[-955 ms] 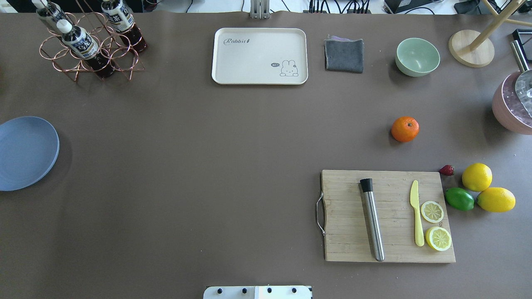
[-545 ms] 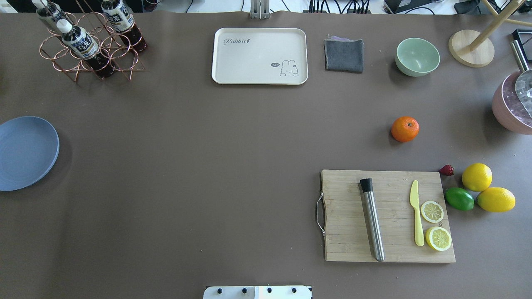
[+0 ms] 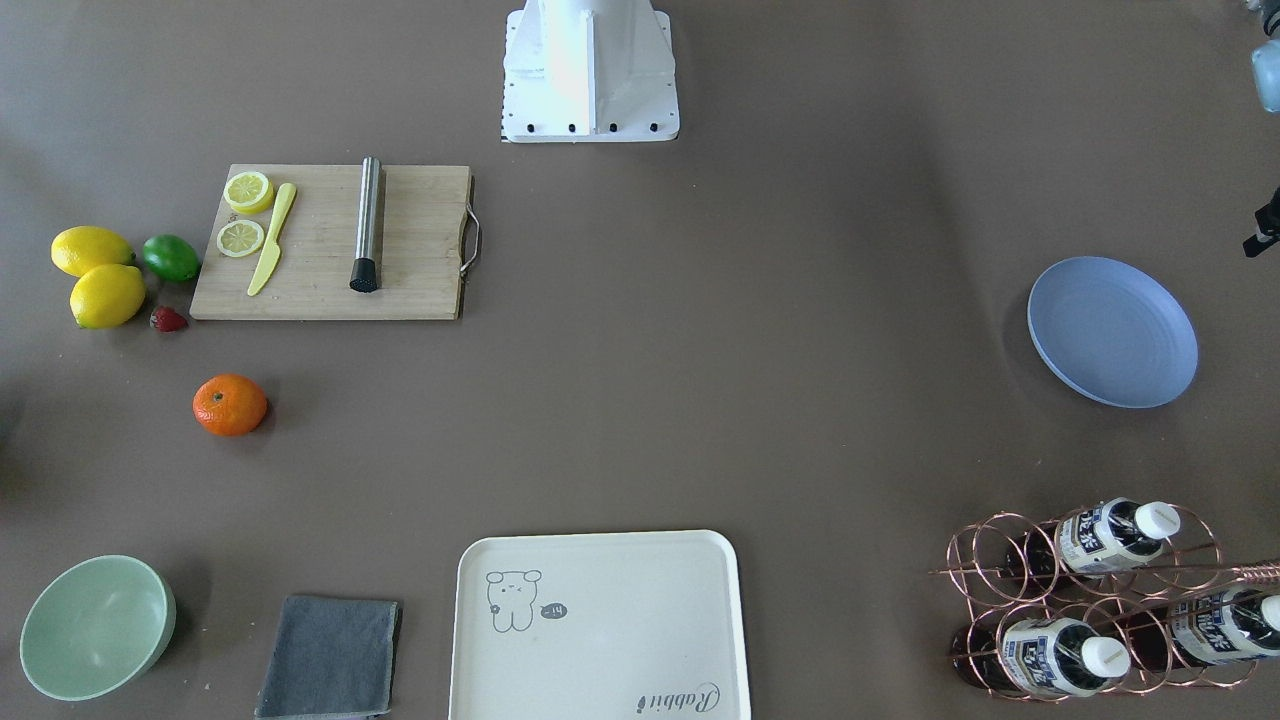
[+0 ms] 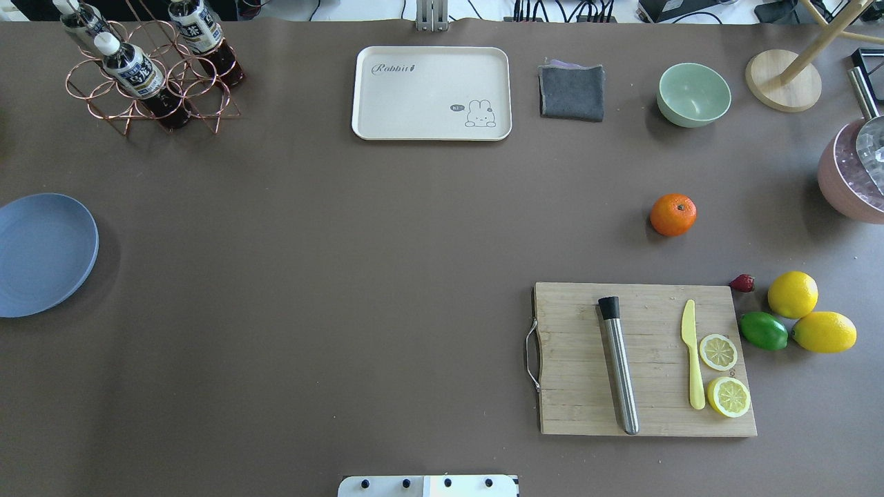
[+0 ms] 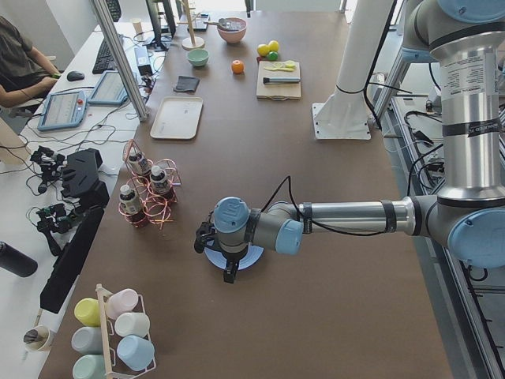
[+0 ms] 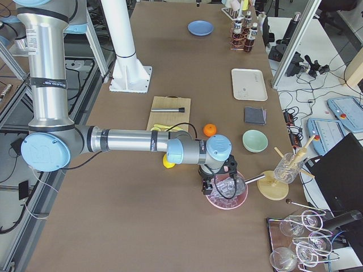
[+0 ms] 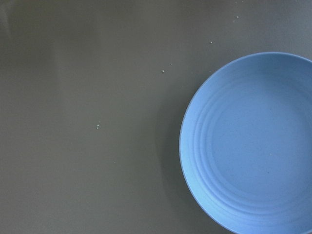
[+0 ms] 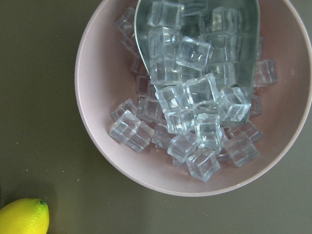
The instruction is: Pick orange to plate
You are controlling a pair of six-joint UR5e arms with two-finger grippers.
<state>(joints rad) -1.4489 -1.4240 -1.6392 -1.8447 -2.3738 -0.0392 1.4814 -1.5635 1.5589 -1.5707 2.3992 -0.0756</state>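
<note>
**Orange sitting on the table, far from the plate; both arms hovering at opposite ends**

The orange is resting on the bare brown table on the robot's right side, stem dimple facing up, touching nothing. It is lying between the pale-green bowl farther out and the wooden cutting board nearer the robot's base. A small strawberry is sitting at the board's far right corner, near the orange. Beside the board, two whole lemons and a lime are clustering together. On the board, a steel rod with a black cap, a yellow knife and two lemon halves are lying side by side.

The plate is sitting well apart from the fruit, at the table's left edge, with nothing on it. The left gripper is hanging over the plate's edge, and its wrist camera is looking down on the plate's ringed surface; whether its fingers are parted or together I cannot tell.

The right gripper is hovering above a pink bowl of ice cubes with a metal scoop in it, past the orange at the right end of the table. Its finger state cannot be told either.

Along the far edge, a cream tray, a folded grey cloth and a copper wire rack of bottles are standing.
</note>
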